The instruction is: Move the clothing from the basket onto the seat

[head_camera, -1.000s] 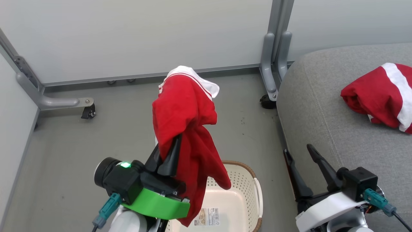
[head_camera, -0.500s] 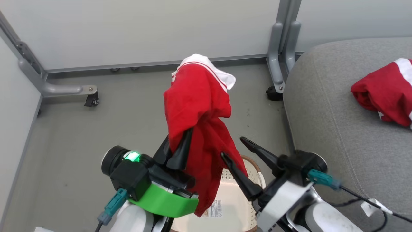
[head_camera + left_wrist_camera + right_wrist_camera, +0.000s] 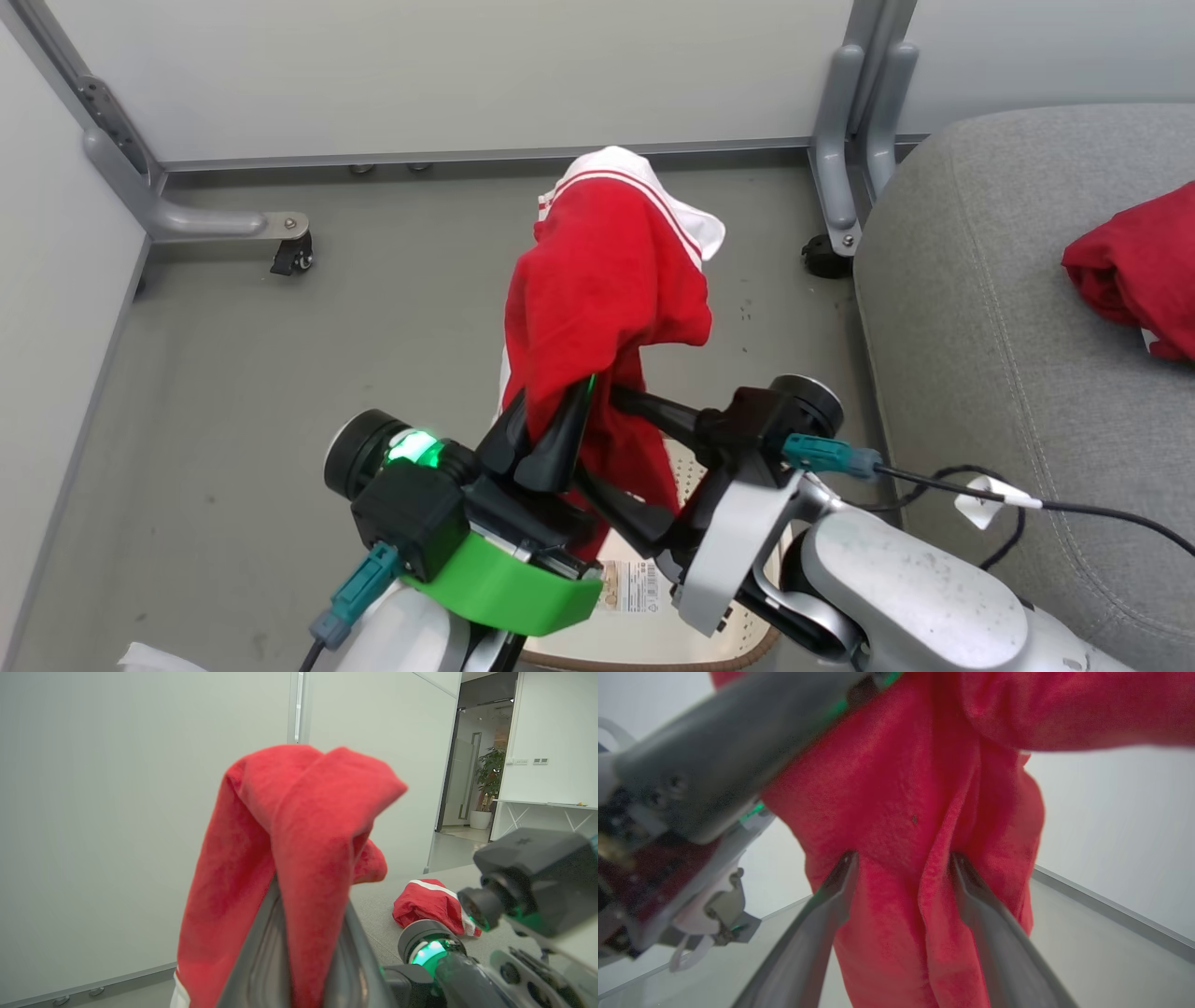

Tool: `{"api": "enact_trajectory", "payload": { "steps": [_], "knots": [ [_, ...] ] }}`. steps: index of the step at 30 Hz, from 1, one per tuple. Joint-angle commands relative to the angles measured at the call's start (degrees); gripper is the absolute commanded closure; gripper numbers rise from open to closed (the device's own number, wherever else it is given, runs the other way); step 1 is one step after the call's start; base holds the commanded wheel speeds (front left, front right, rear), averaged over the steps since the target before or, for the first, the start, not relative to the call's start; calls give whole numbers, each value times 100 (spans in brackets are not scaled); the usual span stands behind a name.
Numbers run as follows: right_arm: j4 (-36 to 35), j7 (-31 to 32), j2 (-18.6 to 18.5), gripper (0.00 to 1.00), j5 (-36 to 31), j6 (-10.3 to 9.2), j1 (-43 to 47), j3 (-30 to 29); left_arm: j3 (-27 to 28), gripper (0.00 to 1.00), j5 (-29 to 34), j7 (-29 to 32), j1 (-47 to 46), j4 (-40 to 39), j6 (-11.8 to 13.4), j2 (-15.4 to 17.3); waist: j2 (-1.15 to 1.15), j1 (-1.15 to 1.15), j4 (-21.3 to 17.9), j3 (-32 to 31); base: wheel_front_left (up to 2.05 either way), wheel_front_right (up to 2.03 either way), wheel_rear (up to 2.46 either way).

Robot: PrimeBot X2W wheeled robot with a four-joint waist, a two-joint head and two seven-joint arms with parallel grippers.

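Barcode label (image 3: 627, 590) in basket (image 3: 738, 651): txt unreadable.

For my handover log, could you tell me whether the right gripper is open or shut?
Open: the right gripper has its fingers apart, either side of the hanging red garment.
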Motion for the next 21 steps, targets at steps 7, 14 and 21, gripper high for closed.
{"api": "enact_trajectory", "payload": {
  "steps": [7,14,21],
  "knots": [
    [425,-272,-62,0,494,0,-725,738,-110,100,-43,-40,-128,2,-44,-21,0,0,44,13,0,0,0],
    [699,-555,-62,100,865,0,-1160,1203,-169,100,-76,-43,-143,15,-49,0,0,0,58,21,0,0,0],
    [852,-736,-89,100,1108,0,-1352,1513,-155,100,-96,-54,-127,25,-6,26,0,0,41,12,0,0,0]
  ]
}}
